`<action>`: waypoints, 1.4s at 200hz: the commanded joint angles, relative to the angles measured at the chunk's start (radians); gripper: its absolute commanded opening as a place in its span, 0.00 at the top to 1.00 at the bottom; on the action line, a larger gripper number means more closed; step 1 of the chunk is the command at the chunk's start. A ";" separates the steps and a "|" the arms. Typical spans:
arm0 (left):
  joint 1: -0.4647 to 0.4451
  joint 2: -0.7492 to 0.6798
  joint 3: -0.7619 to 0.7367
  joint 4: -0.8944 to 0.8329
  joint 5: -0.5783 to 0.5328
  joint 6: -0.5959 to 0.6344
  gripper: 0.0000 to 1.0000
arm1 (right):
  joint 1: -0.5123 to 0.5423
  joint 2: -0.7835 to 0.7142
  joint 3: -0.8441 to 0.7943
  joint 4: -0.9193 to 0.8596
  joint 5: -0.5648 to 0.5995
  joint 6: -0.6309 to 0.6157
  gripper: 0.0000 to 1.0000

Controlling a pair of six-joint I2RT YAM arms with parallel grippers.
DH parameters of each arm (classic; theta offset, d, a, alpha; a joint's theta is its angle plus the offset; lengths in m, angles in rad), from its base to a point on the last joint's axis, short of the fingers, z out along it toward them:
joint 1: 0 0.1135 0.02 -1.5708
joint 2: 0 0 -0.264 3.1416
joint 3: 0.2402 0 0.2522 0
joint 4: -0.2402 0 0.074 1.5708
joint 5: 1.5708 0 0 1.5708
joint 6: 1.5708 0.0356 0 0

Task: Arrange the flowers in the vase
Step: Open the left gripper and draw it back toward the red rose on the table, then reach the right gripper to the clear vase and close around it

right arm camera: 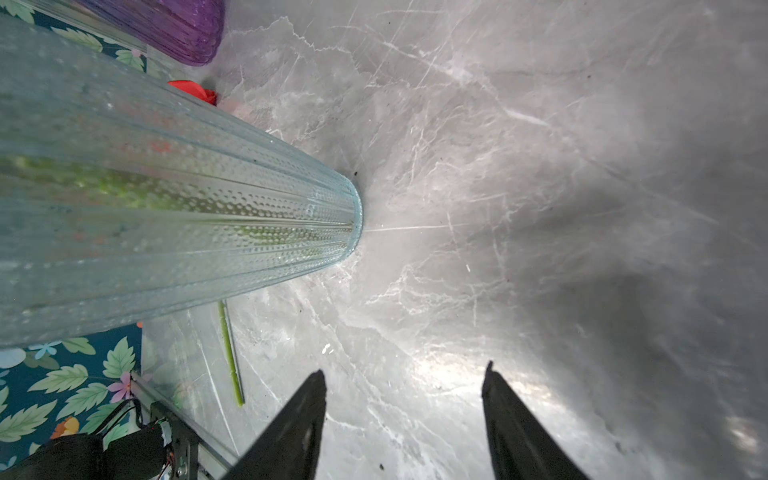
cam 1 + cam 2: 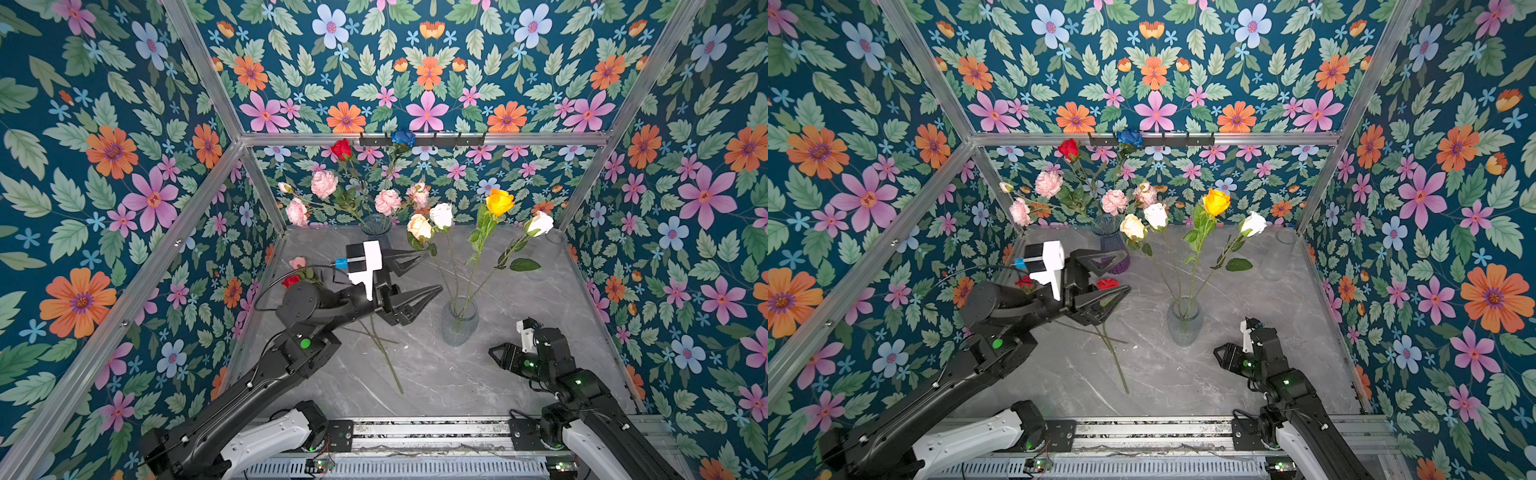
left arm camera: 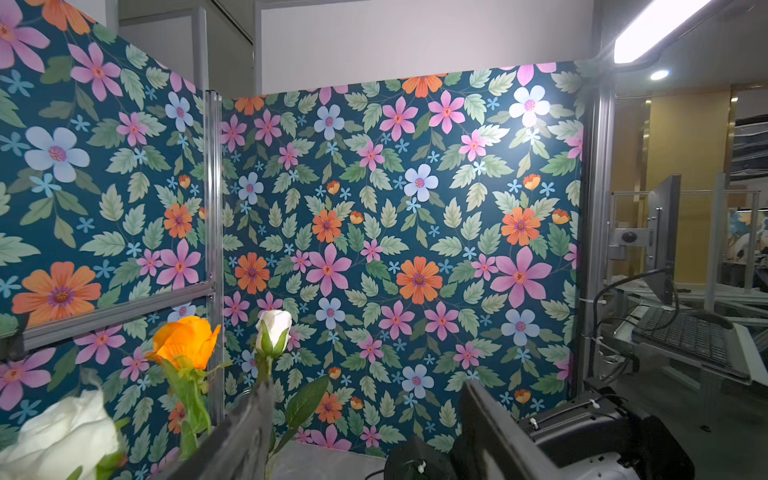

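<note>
The grey marble counter (image 2: 436, 374) fills the lower middle of both top views. Over its left half hangs the left gripper (image 2: 430, 274), raised and pointing right toward the centre of the frame, its jaws spread wide with nothing between them. At lower right the right gripper (image 1: 404, 370) sits low over the counter, near the clear vase (image 2: 459, 322) but apart from it. Its jaws stand moderately apart and empty over bare marble.

The clear vase stands upright just right of centre. Four flowers fan up from it: a cream rose (image 2: 419, 226), a white rose (image 2: 441, 215), a yellow rose (image 2: 499, 201) and a second white rose (image 2: 540, 223) leaning right.

The purple vase (image 2: 1113, 249) stands at the back of the counter, upper middle, partly behind the left gripper. It holds pink carnations (image 2: 324, 183), a red rose (image 2: 341, 148) and, highest of all, a blue rose (image 2: 403, 137) against the back rail.

Loose flowers lie on the counter under the left arm: a pink bloom (image 2: 297, 262) and a red bloom (image 2: 291, 280) at the left edge. Their stems (image 2: 386, 357) cross and run toward lower centre. Another red bloom (image 2: 1108, 284) lies near the purple vase's foot.
</note>
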 commanded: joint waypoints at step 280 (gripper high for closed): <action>0.001 -0.292 -0.051 -0.805 -0.691 0.321 0.40 | 0.461 0.881 1.187 -0.761 0.678 0.227 0.48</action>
